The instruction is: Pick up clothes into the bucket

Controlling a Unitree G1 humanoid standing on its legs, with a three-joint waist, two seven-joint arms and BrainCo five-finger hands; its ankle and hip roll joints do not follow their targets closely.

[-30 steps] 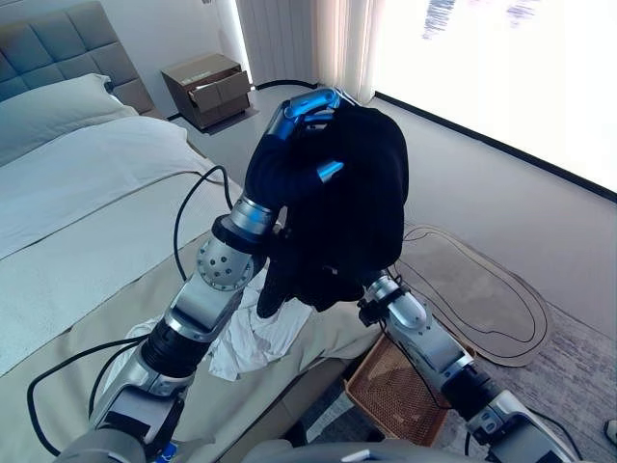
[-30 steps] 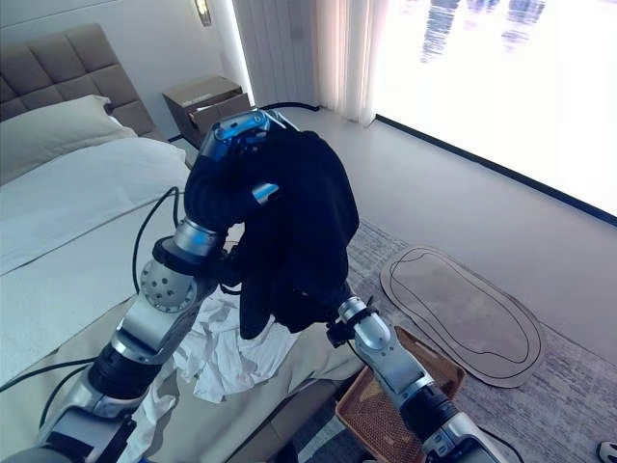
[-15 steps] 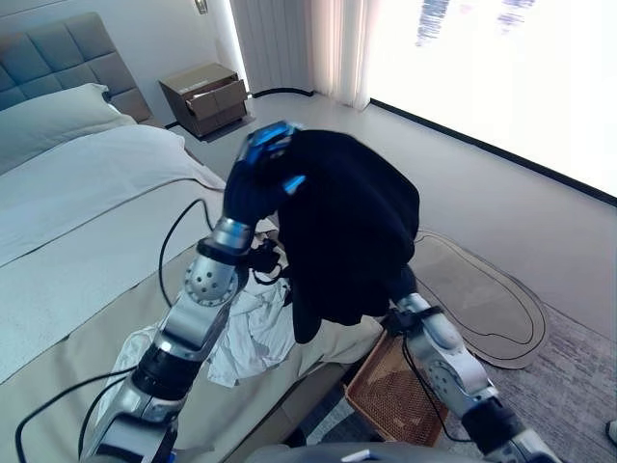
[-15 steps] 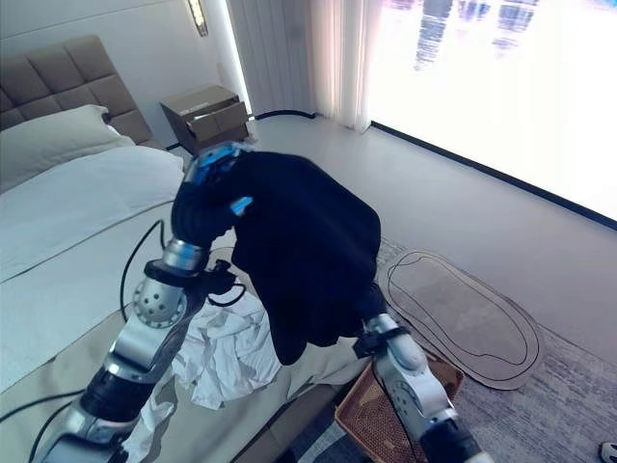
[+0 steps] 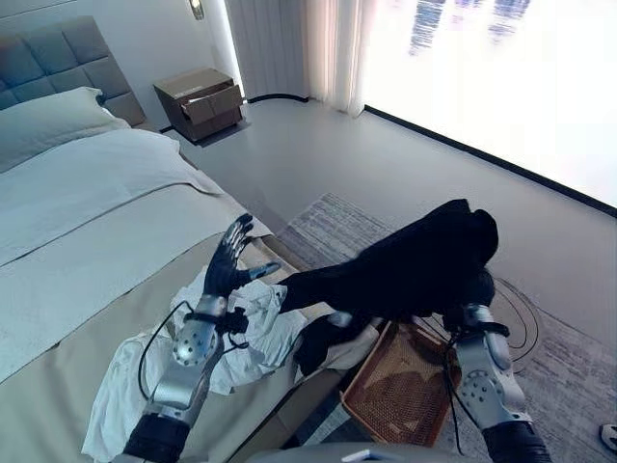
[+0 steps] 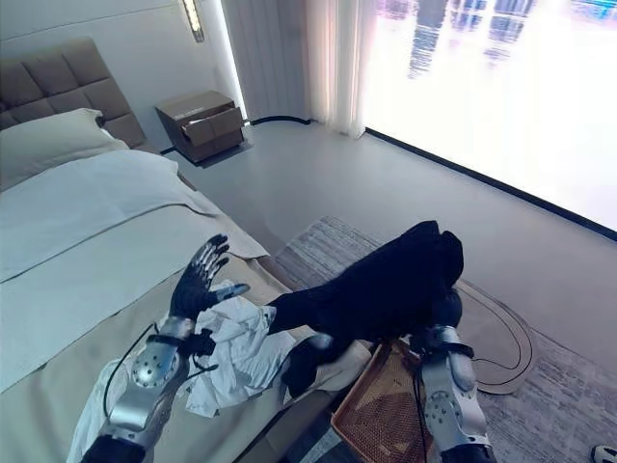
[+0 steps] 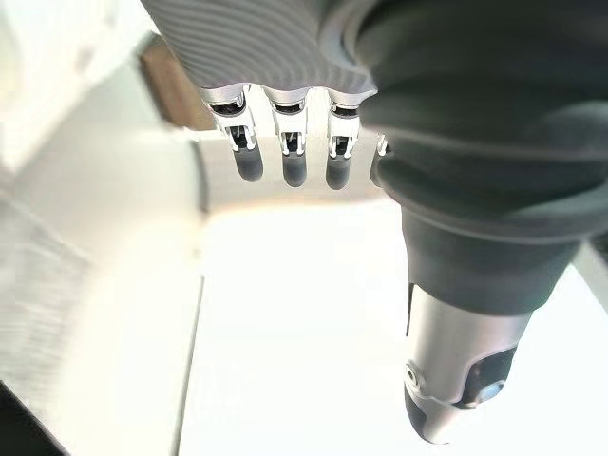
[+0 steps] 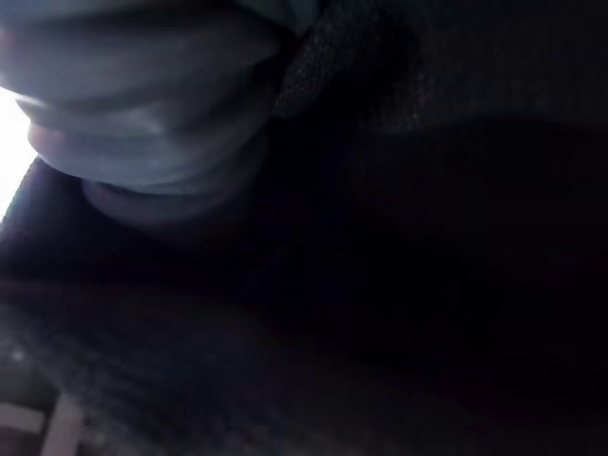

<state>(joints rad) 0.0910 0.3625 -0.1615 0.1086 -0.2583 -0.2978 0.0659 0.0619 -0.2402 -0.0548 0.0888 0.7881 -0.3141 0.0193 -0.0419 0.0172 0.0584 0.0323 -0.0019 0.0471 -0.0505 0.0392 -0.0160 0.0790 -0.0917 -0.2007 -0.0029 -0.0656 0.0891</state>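
The soft, limp black garment [image 5: 415, 270] drapes over the right robot hand [image 5: 470, 289], grip unseen, above the basket [image 5: 395, 395]; left robot hand [image 5: 229, 260] spread.

- The right hand's fingers are buried under the black garment [image 5: 415, 265] right of centre, so their grip cannot be read.
- The woven basket [image 5: 390, 395] at the lower middle is partly covered by that cloth.
- The bed [image 5: 67, 231] is cut off by the left edge.

Both eye views look down on the bed [image 5: 87, 251]; wrist views sit close.
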